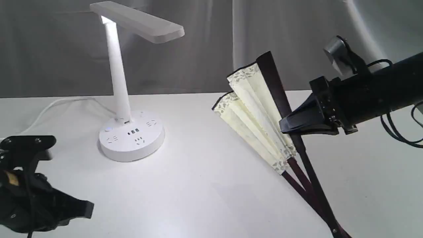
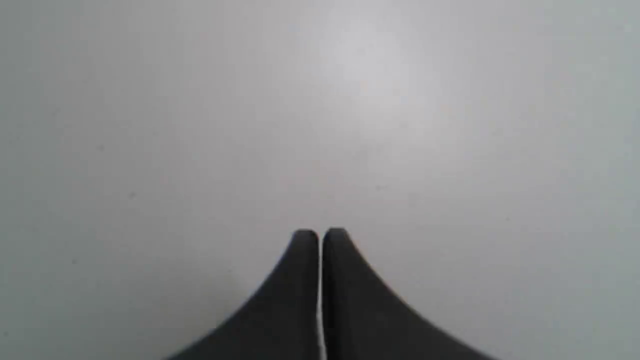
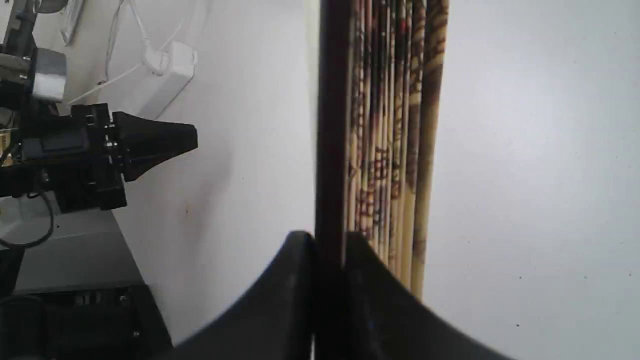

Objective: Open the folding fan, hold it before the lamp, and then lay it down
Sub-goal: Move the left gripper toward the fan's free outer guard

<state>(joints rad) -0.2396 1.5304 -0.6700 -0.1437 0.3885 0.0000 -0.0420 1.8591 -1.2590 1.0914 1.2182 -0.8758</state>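
Note:
The folding fan (image 1: 254, 115) is partly spread, cream pleats with a grey floral border and dark maroon ribs. It stands tilted at the right, its pivot end low near the front edge. My right gripper (image 1: 287, 127) is shut on the fan's dark outer guard (image 3: 330, 125), with the pleats fanning away beside it. The white lamp (image 1: 127, 99) stands lit at the back left, well apart from the fan. My left gripper (image 1: 88, 210) hangs low at the front left, shut with nothing in it (image 2: 320, 235). No calligraphy shows from here.
The lamp's white cord (image 1: 46, 110) trails left across the white table (image 1: 205, 185). A grey curtain hangs behind. In the right wrist view a white power strip (image 3: 160, 75) with cables lies on the table.

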